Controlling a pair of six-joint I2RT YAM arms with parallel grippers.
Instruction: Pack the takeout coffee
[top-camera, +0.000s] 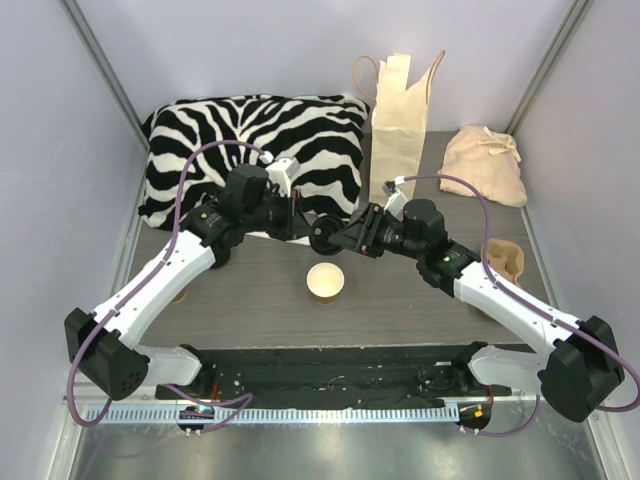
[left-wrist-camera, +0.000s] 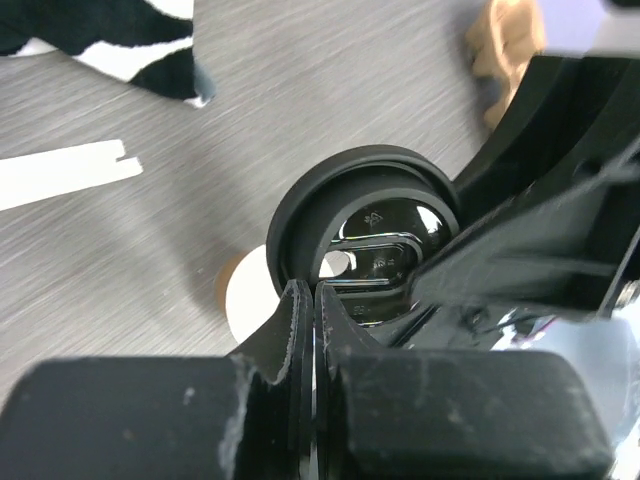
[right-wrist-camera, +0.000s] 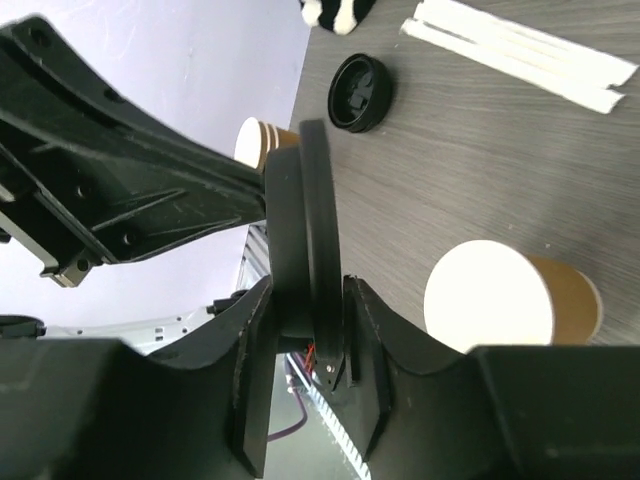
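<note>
The takeout coffee (top-camera: 325, 283) is a small brown paper cup standing open on the grey table between the two arms. It also shows as the cup (right-wrist-camera: 510, 300) low in the right wrist view and the cup (left-wrist-camera: 245, 300) under the lid in the left wrist view. Above it both grippers meet on one black lid (top-camera: 323, 236). My left gripper (left-wrist-camera: 313, 295) is shut on the rim of the lid (left-wrist-camera: 370, 240). My right gripper (right-wrist-camera: 308, 290) has a finger close on each side of the same lid (right-wrist-camera: 305, 220), seen edge-on.
A tan paper bag (top-camera: 400, 130) stands at the back, with a zebra cushion (top-camera: 255, 150) to its left and a beige pouch (top-camera: 485, 165) to its right. A second black lid (right-wrist-camera: 360, 92), white strips (right-wrist-camera: 520, 50) and a white-topped brown cup (right-wrist-camera: 265, 142) sit on the table.
</note>
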